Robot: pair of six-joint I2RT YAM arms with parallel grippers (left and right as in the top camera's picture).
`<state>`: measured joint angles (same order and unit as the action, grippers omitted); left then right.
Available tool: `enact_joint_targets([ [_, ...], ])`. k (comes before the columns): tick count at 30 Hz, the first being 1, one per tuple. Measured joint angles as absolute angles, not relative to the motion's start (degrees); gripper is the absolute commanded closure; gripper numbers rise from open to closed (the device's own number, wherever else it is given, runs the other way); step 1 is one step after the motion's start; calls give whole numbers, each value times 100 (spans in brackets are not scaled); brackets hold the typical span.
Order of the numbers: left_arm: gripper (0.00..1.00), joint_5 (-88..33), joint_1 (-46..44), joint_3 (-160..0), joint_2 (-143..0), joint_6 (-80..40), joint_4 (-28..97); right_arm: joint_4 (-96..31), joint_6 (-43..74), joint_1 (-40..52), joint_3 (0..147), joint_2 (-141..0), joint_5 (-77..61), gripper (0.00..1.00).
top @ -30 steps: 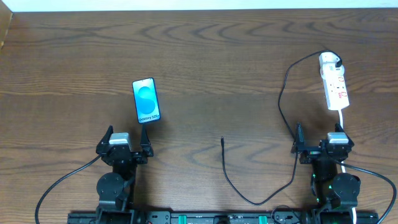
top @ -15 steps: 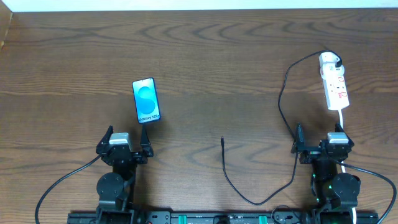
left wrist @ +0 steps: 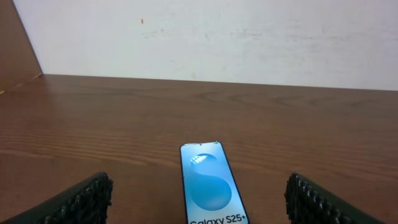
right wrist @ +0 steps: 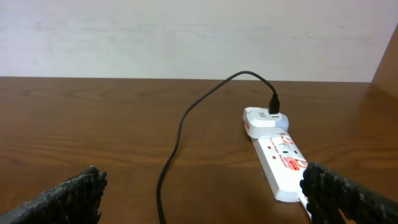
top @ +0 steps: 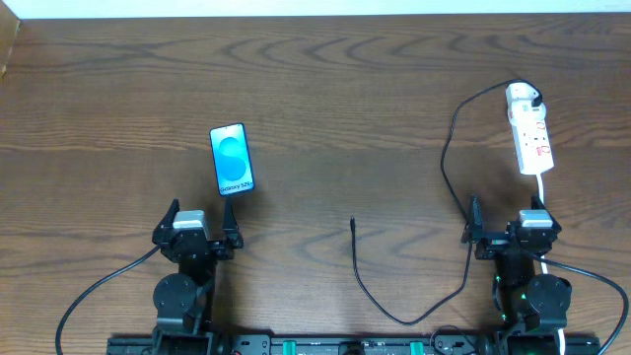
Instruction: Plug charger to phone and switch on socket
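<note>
The phone (top: pixel 232 160) lies flat at the left of the table, blue screen up; it also shows in the left wrist view (left wrist: pixel 209 183), just ahead of my open, empty left gripper (top: pixel 198 229). The socket (top: pixel 529 131) lies at the far right, with the charger's white adapter (top: pixel 522 96) plugged into its far end. The charger's black cable (top: pixel 446 158) loops down the table to its free plug tip (top: pixel 353 222) at the middle. My right gripper (top: pixel 510 229) is open and empty, just short of the socket (right wrist: pixel 283 162), with the cable (right wrist: pixel 177 134) between its fingers' line of view.
The socket's thick white cord (top: pixel 543 187) runs down past the right arm's base. A white wall (left wrist: pixel 205 37) stands behind the table's far edge. A wooden board (left wrist: pixel 15 50) rises at the far left corner.
</note>
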<state>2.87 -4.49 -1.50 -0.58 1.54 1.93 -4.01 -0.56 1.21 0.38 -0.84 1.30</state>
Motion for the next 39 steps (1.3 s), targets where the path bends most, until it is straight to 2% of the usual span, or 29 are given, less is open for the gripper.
enact_joint_targets([
  [23, 11, 290, -449, -395, -196, 154, 554, -401, -58, 121, 38, -84, 132, 1],
  [39, 11, 292, -449, -2327, -2615, 154, 709, -397, -51, 132, 38, -82, 154, 1],
])
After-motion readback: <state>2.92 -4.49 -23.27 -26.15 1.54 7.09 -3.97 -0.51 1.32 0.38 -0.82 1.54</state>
